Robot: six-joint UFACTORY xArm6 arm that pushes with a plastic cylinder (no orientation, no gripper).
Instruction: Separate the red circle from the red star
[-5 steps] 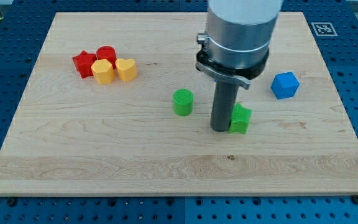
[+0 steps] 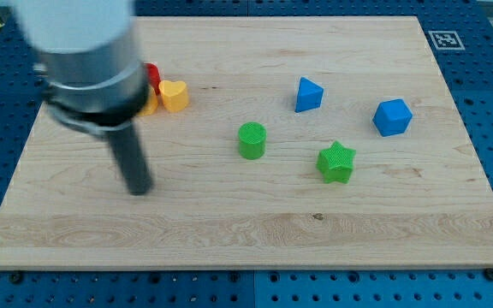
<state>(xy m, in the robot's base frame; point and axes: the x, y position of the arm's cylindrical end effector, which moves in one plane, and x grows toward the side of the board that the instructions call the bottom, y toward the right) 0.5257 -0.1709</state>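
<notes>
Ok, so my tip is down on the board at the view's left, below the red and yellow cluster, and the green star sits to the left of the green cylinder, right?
Not quite. In the camera view the green star sits to the right of the green cylinder, not the left. The rest holds: my tip is on the board at the view's left, below the red and yellow cluster.
</notes>
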